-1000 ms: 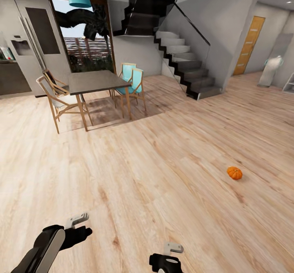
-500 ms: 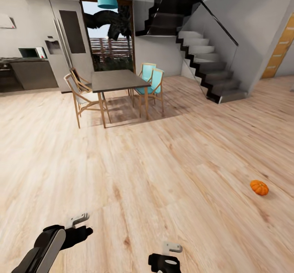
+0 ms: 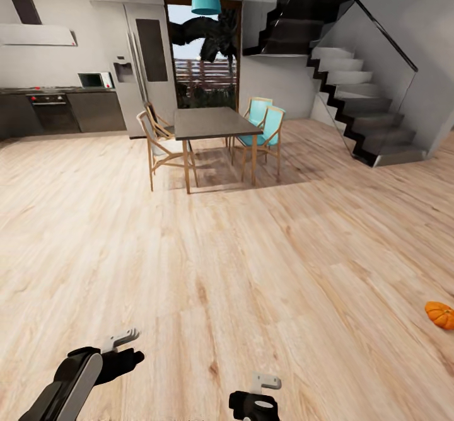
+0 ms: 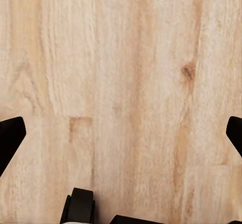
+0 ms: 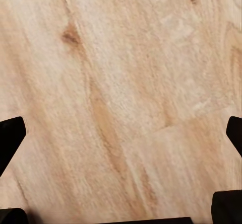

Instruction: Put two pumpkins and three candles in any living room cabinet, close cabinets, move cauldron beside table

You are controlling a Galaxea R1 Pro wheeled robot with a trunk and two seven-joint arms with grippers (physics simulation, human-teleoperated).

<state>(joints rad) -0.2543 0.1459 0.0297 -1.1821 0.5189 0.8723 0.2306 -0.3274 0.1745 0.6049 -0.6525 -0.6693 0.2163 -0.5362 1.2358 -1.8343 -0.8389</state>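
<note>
One orange pumpkin [image 3: 440, 314] lies on the wooden floor at the far right edge of the head view, partly cut off. My left gripper [image 3: 120, 344] hangs low at the bottom left, far from it. My right gripper [image 3: 265, 388] sits at the bottom centre, also well short of the pumpkin. In the left wrist view the left gripper [image 4: 121, 133] has its dark fingertips [image 4: 10, 136] wide apart over bare floor. The right gripper [image 5: 121, 133] stands just as open in the right wrist view, fingertips [image 5: 11, 133] at both edges, nothing between them. The candles, cabinet and cauldron are out of view.
A dark-topped dining table [image 3: 211, 123] with wooden and teal chairs [image 3: 265, 131] stands ahead. Behind it are a fridge [image 3: 145, 62], kitchen counters [image 3: 57, 109] at the left and a window. A staircase [image 3: 372, 112] rises at the right. Open wood floor [image 3: 227, 270] lies between me and the table.
The whole view has swung left: the table and stairs shifted right, the kitchen came into sight, and the pumpkin slid to the right edge. Both grippers hold the same pose.
</note>
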